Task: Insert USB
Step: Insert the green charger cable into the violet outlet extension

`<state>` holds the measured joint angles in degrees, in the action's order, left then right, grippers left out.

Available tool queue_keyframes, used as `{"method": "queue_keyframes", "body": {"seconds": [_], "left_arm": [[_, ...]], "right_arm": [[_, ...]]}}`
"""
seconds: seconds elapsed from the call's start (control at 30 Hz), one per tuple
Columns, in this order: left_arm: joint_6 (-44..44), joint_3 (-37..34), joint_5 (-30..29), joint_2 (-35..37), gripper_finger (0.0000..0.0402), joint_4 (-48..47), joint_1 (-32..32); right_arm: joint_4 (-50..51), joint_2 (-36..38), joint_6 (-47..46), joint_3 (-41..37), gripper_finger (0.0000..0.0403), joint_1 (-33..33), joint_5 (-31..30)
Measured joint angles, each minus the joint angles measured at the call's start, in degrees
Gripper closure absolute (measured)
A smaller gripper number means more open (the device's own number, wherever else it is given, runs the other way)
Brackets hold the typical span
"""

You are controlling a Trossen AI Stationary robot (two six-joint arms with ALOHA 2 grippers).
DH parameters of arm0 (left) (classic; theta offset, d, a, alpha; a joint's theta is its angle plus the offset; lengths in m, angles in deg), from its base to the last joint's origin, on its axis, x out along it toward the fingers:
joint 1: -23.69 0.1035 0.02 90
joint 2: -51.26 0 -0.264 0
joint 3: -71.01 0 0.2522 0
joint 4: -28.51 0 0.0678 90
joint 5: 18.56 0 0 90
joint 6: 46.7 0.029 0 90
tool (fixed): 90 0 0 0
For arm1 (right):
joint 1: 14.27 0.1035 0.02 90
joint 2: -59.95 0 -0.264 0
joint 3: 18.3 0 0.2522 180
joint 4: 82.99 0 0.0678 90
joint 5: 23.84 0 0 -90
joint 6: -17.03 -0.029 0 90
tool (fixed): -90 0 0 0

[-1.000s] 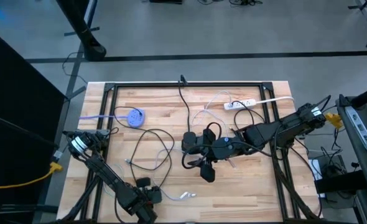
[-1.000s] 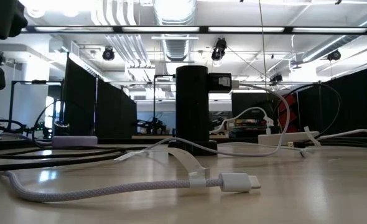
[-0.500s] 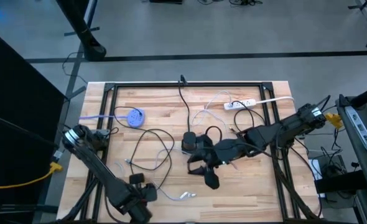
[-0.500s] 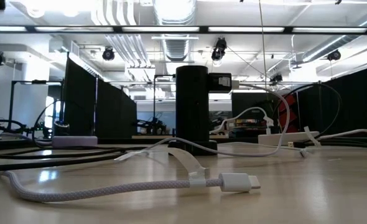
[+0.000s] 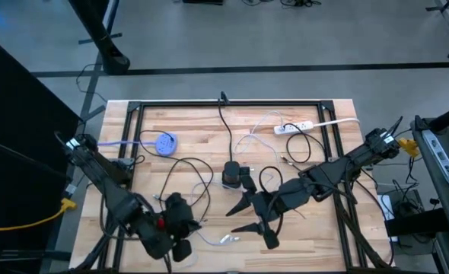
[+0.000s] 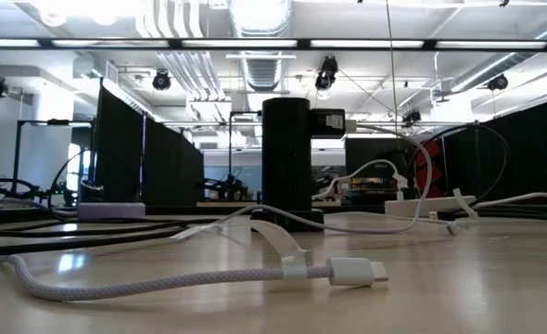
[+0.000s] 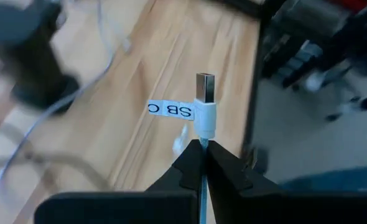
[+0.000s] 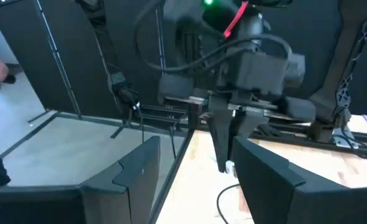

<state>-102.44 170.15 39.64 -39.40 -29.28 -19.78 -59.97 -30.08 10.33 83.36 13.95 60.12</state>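
Observation:
My left gripper (image 5: 175, 228) hangs over the table's near-left part, shut on a white USB cable. Its metal USB-A plug (image 7: 203, 84) sticks out past the fingertips, with a paper tag (image 7: 168, 110) beside it. The right wrist view shows this gripper (image 8: 229, 149) from the front, fingers pointing down. My right gripper (image 5: 253, 221) hovers open near the table's middle, facing the left one; its own fingers (image 8: 140, 169) stand wide apart. The black upright hub (image 5: 230, 173) (image 6: 286, 153) stands on the table. Another white plug (image 6: 352, 272) (image 5: 226, 239) lies flat on the wood. My left gripper pinches the white cable just behind the plug's white housing (image 7: 204, 127) between its two fingertips (image 7: 190, 163). The fingers come from above, pointing down, and lie along the cable. The plug points away from the fingers and is lifted clear of the table.
Black and white cables loop over the middle of the table (image 5: 186, 183). A white power strip (image 5: 295, 126) lies at the far right and a blue round disc (image 5: 164, 142) at the far left. A black frame rail (image 5: 232, 104) runs along the far edge.
My left arm has swung, carrying its gripper from the near edge a little toward the table's middle and up. My right gripper has moved from beside the black hub toward the near edge and now faces the left gripper.

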Motion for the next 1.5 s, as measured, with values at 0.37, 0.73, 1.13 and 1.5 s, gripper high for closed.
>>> {"method": "queue_keyframes", "body": {"seconds": [0.37, 0.73, 1.13, 1.5], "left_arm": [[5.89, -0.02, 5.85, -0.07, 0.0401, 11.47, 6.05], [10.85, -0.02, 11.82, -0.08, 0.0401, 12.03, 8.65], [13.58, -0.02, 12.34, -0.08, 0.0401, 10.30, 9.19], [17.64, -0.02, 11.46, -0.10, 0.0401, 8.30, 8.97]], "right_arm": [[4.28, -0.02, -4.26, 0.00, 0.0217, 0.66, 0.48], [8.07, -1.07, -12.02, 0.04, 0.0217, -0.09, 1.22], [6.80, -4.25, -13.51, 0.07, 0.0217, -2.38, 1.85], [5.95, -5.29, -9.30, 0.07, 0.0217, -3.00, -2.37]]}}
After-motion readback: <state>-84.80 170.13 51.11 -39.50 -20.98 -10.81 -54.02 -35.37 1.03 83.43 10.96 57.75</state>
